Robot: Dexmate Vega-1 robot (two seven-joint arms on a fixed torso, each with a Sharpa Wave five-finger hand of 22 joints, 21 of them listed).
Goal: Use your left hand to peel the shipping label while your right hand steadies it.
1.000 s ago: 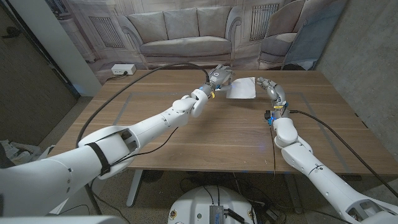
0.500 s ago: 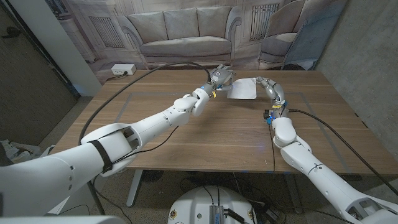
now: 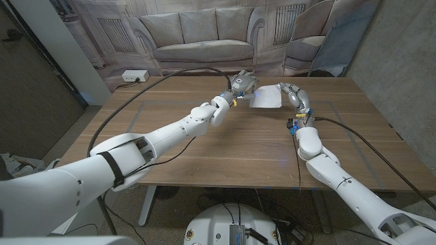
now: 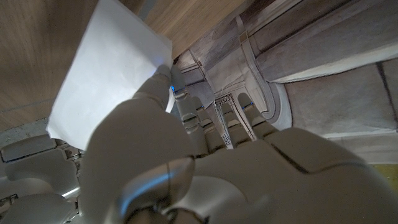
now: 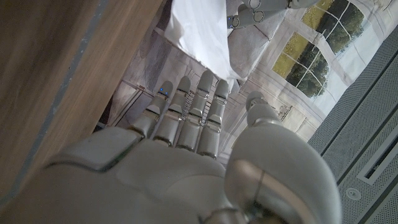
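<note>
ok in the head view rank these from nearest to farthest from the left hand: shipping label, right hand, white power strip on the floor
1. shipping label: right beside the left hand, at its fingers.
2. right hand: across the label, on its far side.
3. white power strip: on the floor beyond the table's far left corner, clearly farthest.

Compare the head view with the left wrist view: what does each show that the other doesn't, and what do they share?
Head view alone: the whole wooden table, both arms, and the right hand at the sheet's right edge. Left wrist view alone: a close look at a fingertip of the left hand against the sheet's edge. Both share the white shipping label and the left hand beside it.
</note>
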